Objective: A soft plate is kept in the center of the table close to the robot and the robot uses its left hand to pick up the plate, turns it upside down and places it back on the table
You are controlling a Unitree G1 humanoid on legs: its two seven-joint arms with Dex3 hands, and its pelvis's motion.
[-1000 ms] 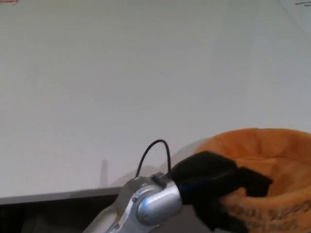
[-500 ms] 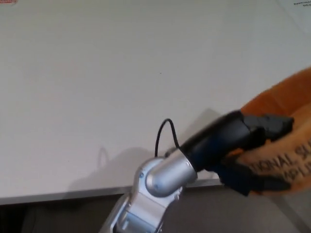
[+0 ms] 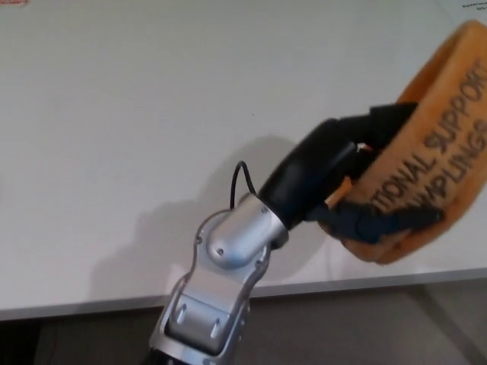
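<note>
My left hand (image 3: 358,179) is shut on the rim of the soft orange plate (image 3: 434,144) at the right of the head view. The plate hangs in the air above the white table (image 3: 152,114), tipped up on edge. Its outer side with dark printed letters faces me. The upper fingers reach inside the plate behind the rim and one finger presses on the lettered outer side. The silver wrist and forearm (image 3: 221,266) reach in from the bottom middle. My right hand does not show.
The table's near edge (image 3: 114,304) runs along the bottom of the picture, with grey floor below it. A corner of white paper with print (image 3: 473,6) lies at the top right.
My left hand has lifted the plate from the table's near edge, up and away from me. The plate has turned from bowl-up to on edge, outer side now facing me.
</note>
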